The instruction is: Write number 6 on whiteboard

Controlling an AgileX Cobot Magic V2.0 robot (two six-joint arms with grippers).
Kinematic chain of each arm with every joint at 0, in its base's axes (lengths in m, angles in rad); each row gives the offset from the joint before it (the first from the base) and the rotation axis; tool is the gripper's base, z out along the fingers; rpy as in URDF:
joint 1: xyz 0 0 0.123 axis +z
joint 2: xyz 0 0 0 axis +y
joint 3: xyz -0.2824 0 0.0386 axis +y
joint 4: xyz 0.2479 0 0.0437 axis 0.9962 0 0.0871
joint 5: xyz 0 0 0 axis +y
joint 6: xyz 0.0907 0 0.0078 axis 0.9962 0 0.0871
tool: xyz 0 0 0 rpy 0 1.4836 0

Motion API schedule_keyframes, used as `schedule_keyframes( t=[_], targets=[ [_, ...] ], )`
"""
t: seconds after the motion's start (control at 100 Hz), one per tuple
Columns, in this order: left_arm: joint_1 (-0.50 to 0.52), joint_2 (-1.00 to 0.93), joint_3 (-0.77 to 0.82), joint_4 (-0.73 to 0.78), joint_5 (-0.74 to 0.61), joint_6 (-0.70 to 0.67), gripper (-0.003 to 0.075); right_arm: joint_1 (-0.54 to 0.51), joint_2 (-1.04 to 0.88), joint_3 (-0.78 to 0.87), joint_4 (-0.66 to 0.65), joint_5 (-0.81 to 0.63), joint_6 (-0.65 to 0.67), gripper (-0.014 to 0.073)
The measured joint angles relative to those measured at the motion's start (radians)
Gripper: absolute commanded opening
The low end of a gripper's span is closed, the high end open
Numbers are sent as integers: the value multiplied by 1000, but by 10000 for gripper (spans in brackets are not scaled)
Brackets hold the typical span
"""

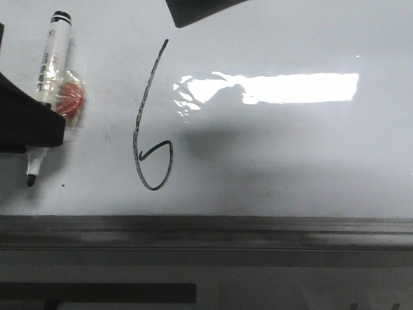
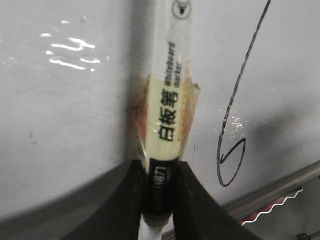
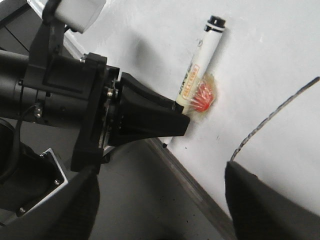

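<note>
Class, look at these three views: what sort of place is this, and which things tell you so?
Probably a robot test bench set up for writing: a glossy whiteboard standing upright with a metal rail along its edge, a hand-drawn number 6 on it, and a whiteboard marker clamped in the left gripper.

The large white-grey whiteboard (image 1: 290, 148) has a smooth, glossy face that throws back a bright glare. Along its lower edge runs a dull grey metal rail (image 1: 206, 231) with a brushed, matt look. The thin black hand-drawn number 6 (image 1: 151, 123) is dry, slightly broken ink along its stem. The white plastic whiteboard marker (image 2: 172, 95) is smooth and faintly shiny, wrapped in clear, crinkled glossy tape (image 2: 190, 100). The left gripper (image 2: 159, 197) has matt black plastic jaws, smooth-surfaced, closed on the marker.
</note>
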Motion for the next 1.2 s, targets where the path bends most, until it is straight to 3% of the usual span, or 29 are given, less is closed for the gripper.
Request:
schedule_keyframes(
  t=[0.17,0.39,0.5,0.66,0.73,0.78,0.8,0.84,0.88,0.99,1.2],
  targets=[
    [2,2,-4,-4,7,2,11,0,0,0,0,0,0,467],
    [4,8,-4,-10,17,2,363,0,0,0,0,9,0,467],
    [4,1,-8,-30,31,2,434,0,0,0,0,11,0,467],
    [4,-35,-8,-44,35,2,432,0,0,0,0,11,0,423],
    [5,-64,-6,-44,35,2,430,0,-2,0,0,15,0,297],
    [5,-96,-4,-44,35,2,417,0,-9,0,0,25,0,155],
    [5,-111,-4,-44,35,2,395,0,-13,0,0,28,0,63],
    [5,-146,-4,-41,35,2,357,0,-25,0,-3,36,0,9],
    [5,-178,-4,-35,37,2,270,0,-40,2,-11,41,0,-71],
    [5,-285,-4,3,46,2,-20,0,-94,21,-32,50,0,-67],
    [5,-473,21,100,47,2,-19,0,-250,132,-76,-8,0,-67]
  ],
)
